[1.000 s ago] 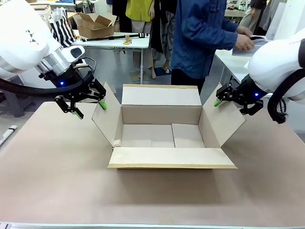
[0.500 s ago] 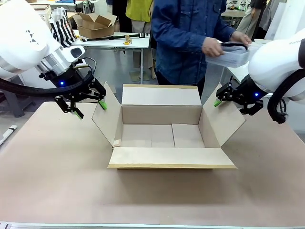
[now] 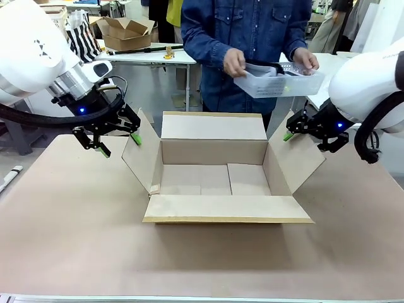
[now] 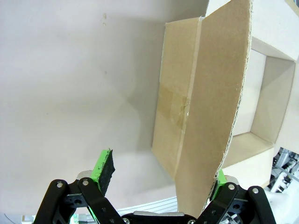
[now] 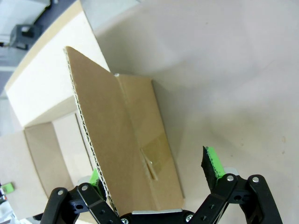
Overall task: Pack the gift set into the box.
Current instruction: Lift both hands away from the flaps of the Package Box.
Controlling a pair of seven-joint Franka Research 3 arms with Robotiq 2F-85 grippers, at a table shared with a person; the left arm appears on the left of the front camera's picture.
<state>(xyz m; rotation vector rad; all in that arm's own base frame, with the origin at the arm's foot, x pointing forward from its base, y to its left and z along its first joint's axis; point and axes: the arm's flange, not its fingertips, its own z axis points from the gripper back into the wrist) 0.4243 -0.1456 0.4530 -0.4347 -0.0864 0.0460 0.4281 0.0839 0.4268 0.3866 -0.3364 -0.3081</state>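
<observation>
Corrugated brown cardboard makes up the box [image 3: 214, 151], which is set on the worktop [image 3: 69, 240] with all four flaps folded outward and nothing packed inside.

At the box's left side flap, the left end effector [image 3: 120, 145] is held spread. In the left wrist view the flap's free edge is seen passing between the fingers, close against one green pad, but it is not clamped. At the box's right side flap, the right end effector [image 3: 309, 140] is likewise spread, with that flap lying between its fingers and nothing pinched.

Beyond the box's far flap, a pale plastic basket [image 3: 278, 81] with dark contents is carried by a person [image 3: 252, 31] in both hands [image 3: 235, 62], above the level of the box. This is judged to be the gift set, not yet lowered in.

The box is judged light and fairly stiff, though its flaps will hinge freely at the creases and spring back if let go. Each side flap is best taken near the middle of its free edge and held outward, so the opening is kept wide. The basket looks thin and somewhat flexible and is best supported at its rim.
</observation>
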